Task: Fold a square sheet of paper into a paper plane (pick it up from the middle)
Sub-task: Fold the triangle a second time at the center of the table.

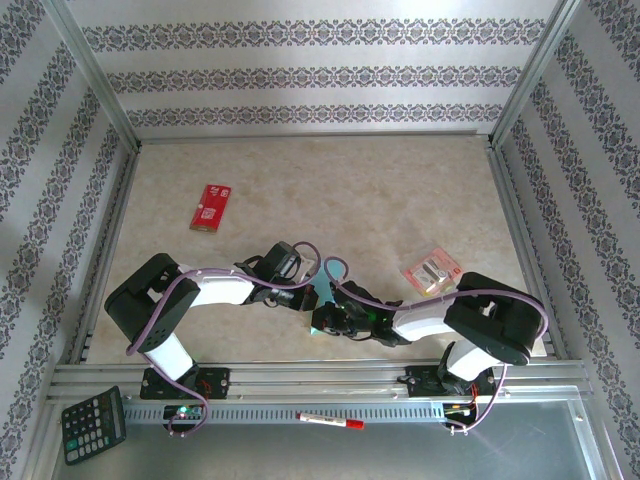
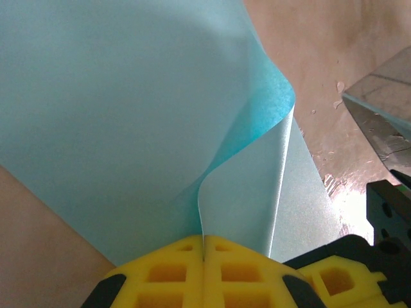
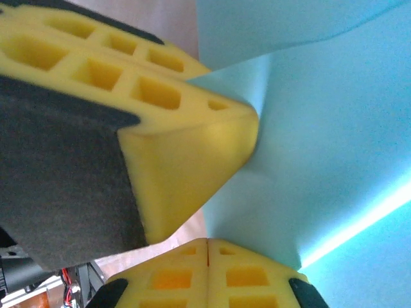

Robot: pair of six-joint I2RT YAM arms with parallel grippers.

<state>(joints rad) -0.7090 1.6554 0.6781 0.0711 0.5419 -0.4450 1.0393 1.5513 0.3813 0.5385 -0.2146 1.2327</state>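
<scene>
The square sheet of paper is light teal and hangs curled between the two arms, above the near middle of the table. My left gripper is shut on it: its yellow fingertips pinch a rolled-over edge of the sheet. My right gripper meets it from the right, and its fingertips are shut on the sheet at the lower edge. The left gripper's yellow fingers sit just above them, almost touching. The paper plane is out of view.
A red rectangular packet lies at the far left of the table. A small pink-and-yellow packet lies right of the grippers. A calculator and a red marker rest on the grey surface in front of the near metal rail. Metal frame posts edge both sides.
</scene>
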